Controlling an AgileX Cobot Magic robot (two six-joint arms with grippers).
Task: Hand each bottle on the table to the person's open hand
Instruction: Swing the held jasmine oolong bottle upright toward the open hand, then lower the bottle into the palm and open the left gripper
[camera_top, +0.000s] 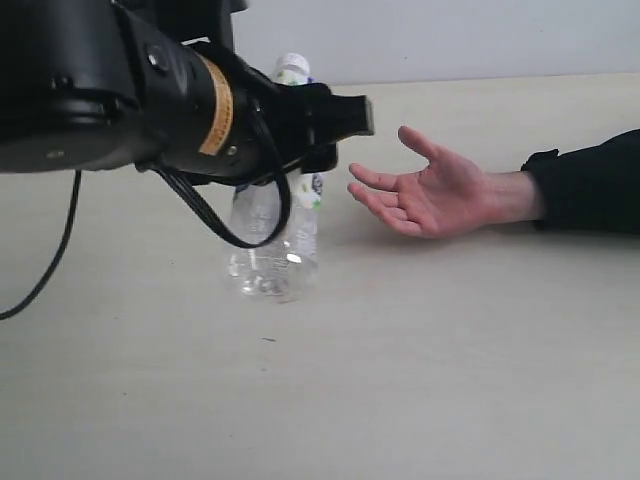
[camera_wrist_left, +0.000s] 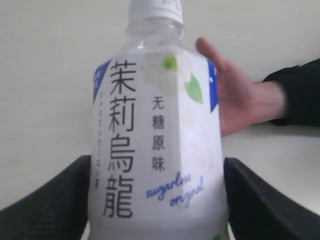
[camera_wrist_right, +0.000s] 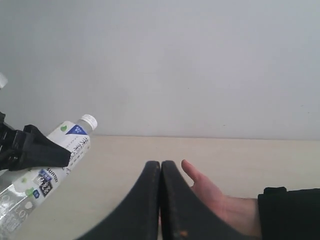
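Note:
My left gripper is shut on a clear bottle with a white cap, a white label, dark characters and blue "sugarless original" print. Its black fingers press on both sides of the label. The bottle is clearly tilted, its clear base low over the table. To its right the person's open hand rests palm up, a short gap from the bottle. My right gripper is shut and empty, pointing at the hand. The right wrist view shows the held bottle tilted. Other bottles are out of view.
The black sleeve lies along the table's right side. A black cable hangs from my left arm at the left, and another loops in front of the bottle. A pale wall stands behind the table.

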